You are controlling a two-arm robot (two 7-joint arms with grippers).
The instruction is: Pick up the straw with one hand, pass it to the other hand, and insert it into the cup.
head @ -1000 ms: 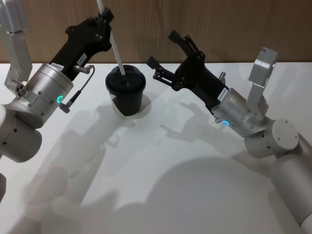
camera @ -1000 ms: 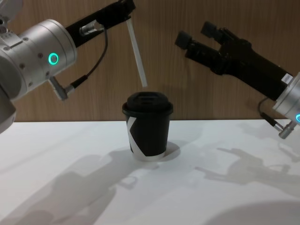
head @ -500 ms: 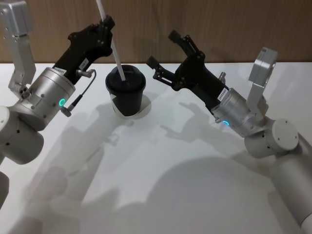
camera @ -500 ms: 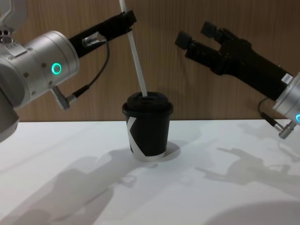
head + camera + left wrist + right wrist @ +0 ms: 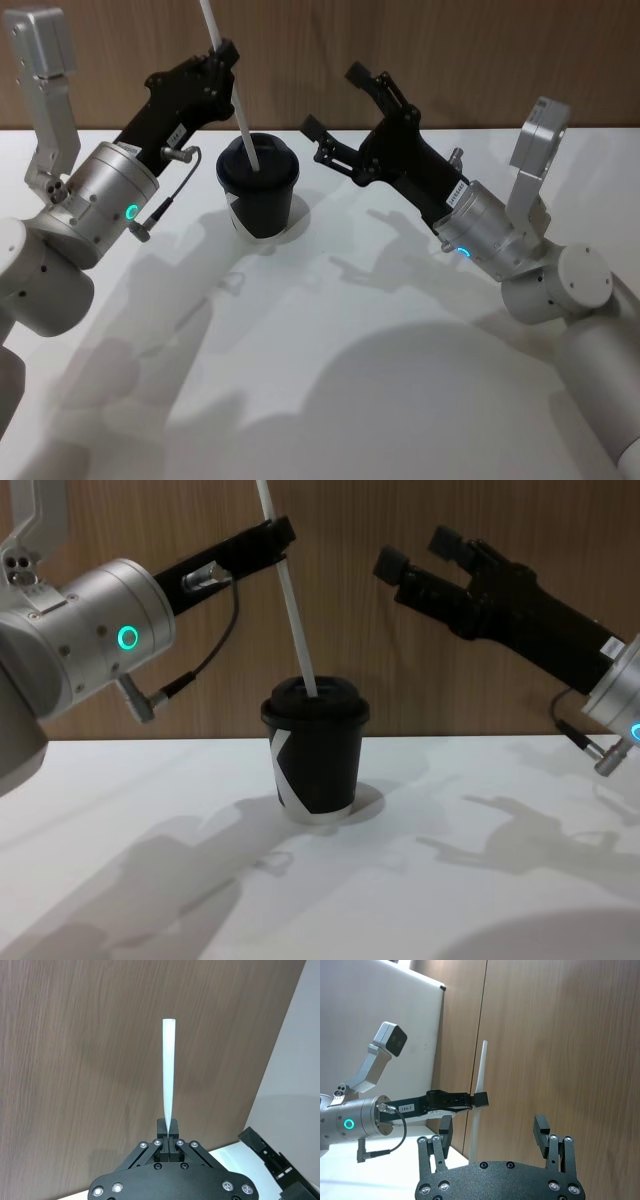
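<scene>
The white straw [image 5: 288,590] stands tilted, its lower end meeting the lid of the black cup [image 5: 318,765]; how deep it goes I cannot tell. My left gripper [image 5: 280,532], slim with a green ring light, is shut on the straw's upper part, above and left of the cup. The head view shows the same: straw [image 5: 240,105], cup [image 5: 258,200], left gripper [image 5: 222,55]. In the left wrist view the straw [image 5: 168,1070] rises from the shut left gripper [image 5: 169,1132]. My right gripper [image 5: 335,100] [image 5: 415,550] hangs open right of the cup, holding nothing.
The cup stands on a white table [image 5: 330,360] near its back edge, with a wooden wall [image 5: 350,630] right behind. In the right wrist view the right gripper [image 5: 492,1127] faces the straw [image 5: 479,1080] and the left gripper [image 5: 480,1099]. Both arms cast shadows on the table.
The left arm has come down and forward with the straw. The straw's lower end, which hung above the lid, now meets the lid. The right arm has not moved.
</scene>
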